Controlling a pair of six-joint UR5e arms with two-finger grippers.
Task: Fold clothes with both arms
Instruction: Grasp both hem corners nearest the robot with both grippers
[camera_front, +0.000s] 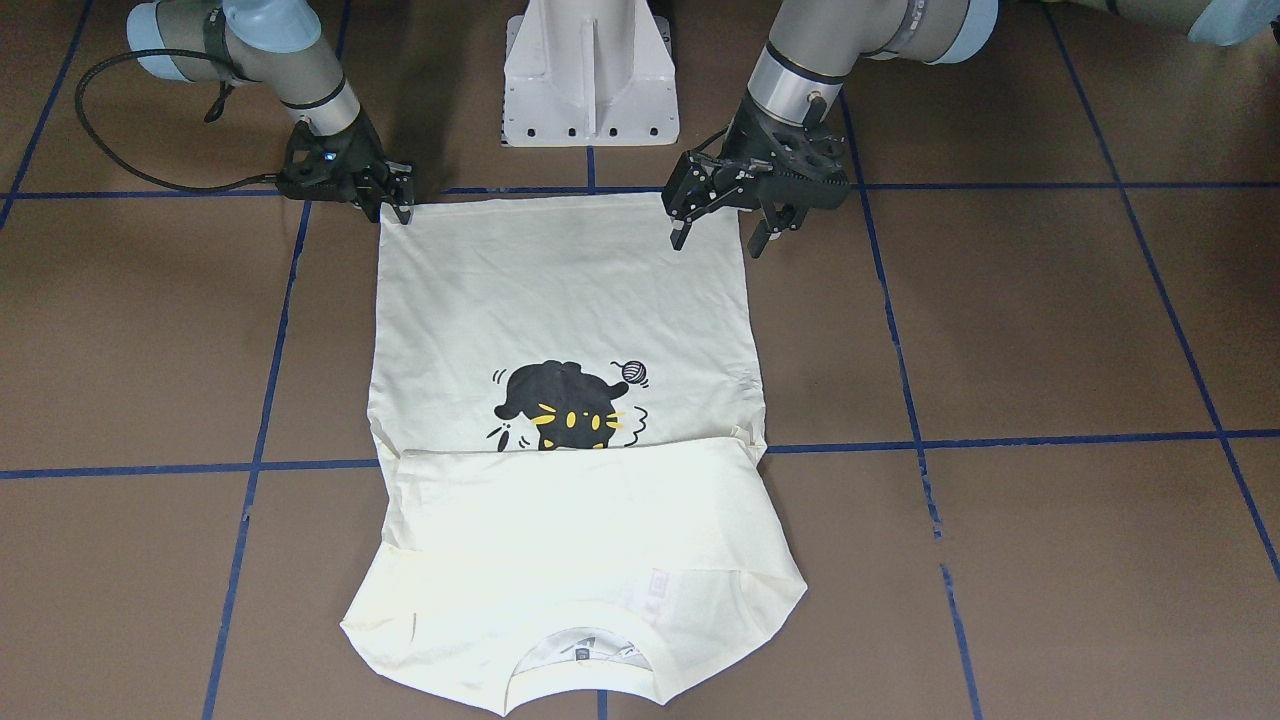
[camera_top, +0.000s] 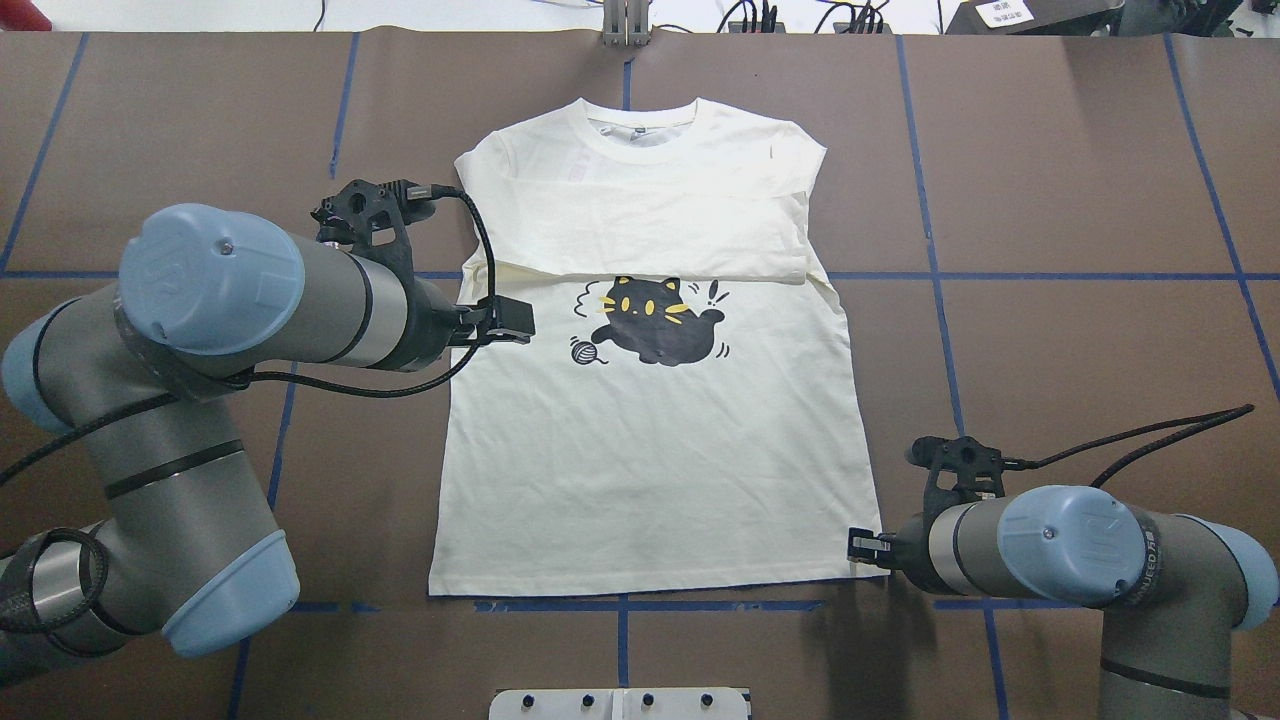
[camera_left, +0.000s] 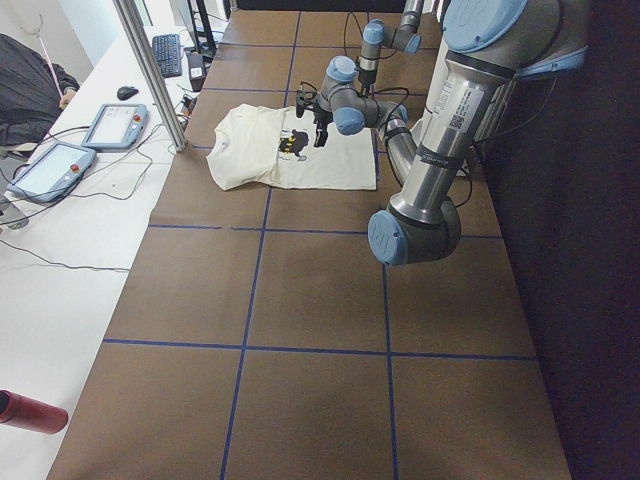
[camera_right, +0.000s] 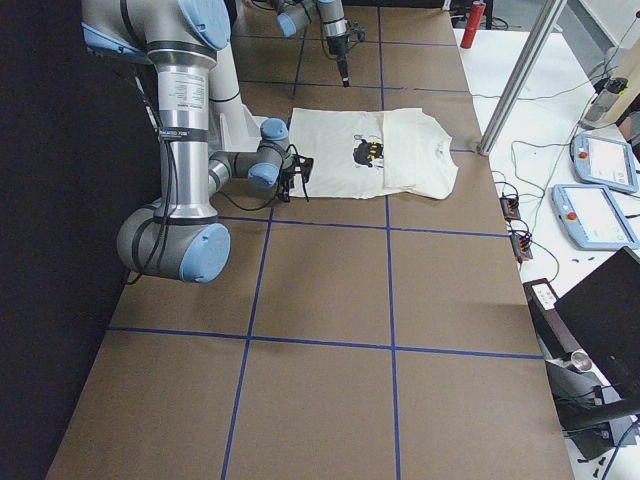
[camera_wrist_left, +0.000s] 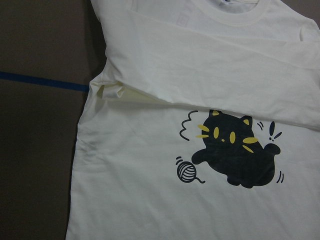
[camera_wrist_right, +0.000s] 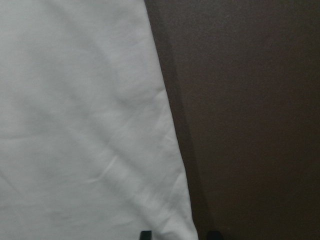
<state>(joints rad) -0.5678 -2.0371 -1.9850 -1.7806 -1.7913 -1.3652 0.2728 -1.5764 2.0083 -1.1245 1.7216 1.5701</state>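
The cream-white shirt (camera_top: 650, 470) lies flat, print side up, with its collar on the far side from the robot. Its sleeves are folded across the chest, just above the black cat print (camera_top: 655, 322). My left gripper (camera_front: 720, 238) hangs open, well above the shirt's left side; its wrist view looks down on the cat (camera_wrist_left: 235, 155) and the armpit fold. Down at the table, my right gripper (camera_front: 396, 205) is at the hem's right corner (camera_top: 868, 560). It is open, with one fingertip (camera_wrist_right: 145, 234) over the cloth and the other over bare table.
The white pedestal base (camera_front: 590, 80) stands between the arms, just behind the hem. Blue tape lines (camera_front: 1000, 440) cross the brown table. A white side bench with control tablets (camera_left: 115, 125), a metal post (camera_left: 150, 70) and a seated person (camera_left: 30, 85) lies beyond the collar end.
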